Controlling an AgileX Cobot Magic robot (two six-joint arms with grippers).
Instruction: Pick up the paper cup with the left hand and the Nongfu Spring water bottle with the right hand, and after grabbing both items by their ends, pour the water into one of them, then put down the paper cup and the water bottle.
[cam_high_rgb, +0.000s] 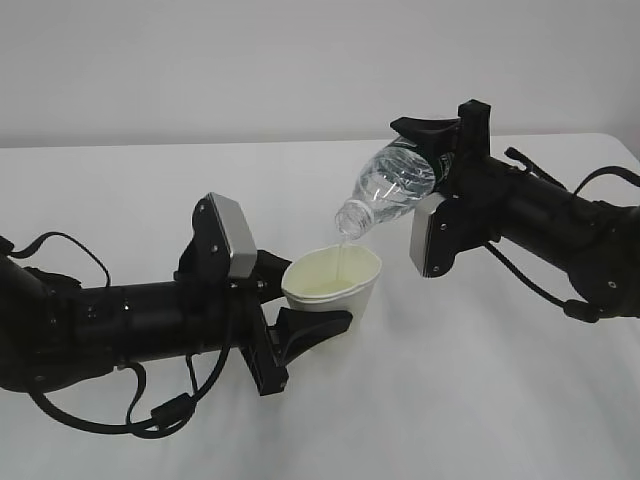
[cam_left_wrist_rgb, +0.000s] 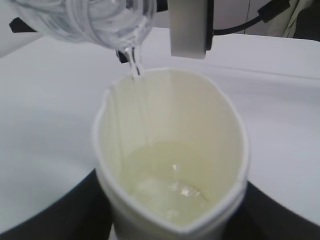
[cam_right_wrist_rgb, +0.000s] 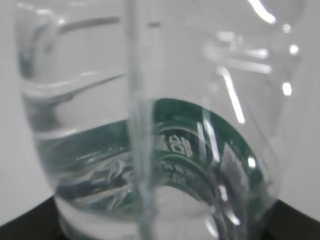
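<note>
My left gripper (cam_high_rgb: 300, 300) is shut on the sides of the white paper cup (cam_high_rgb: 335, 285), which it holds upright above the table. My right gripper (cam_high_rgb: 432, 165) is shut on the bottom end of the Nongfu Spring water bottle (cam_high_rgb: 395, 185). The bottle is tilted with its open neck down and to the left, over the cup. A thin stream of water (cam_high_rgb: 343, 250) falls into the cup. In the left wrist view the cup (cam_left_wrist_rgb: 170, 125) is squeezed to a point, with water (cam_left_wrist_rgb: 170, 187) pooled inside. The green label (cam_right_wrist_rgb: 190, 145) shows in the right wrist view.
A white table (cam_high_rgb: 150, 180) lies under both arms, ending at a pale wall behind. The grey block (cam_left_wrist_rgb: 189, 27) of the right arm hangs just beyond the cup's far rim. Black cables loop beside each arm.
</note>
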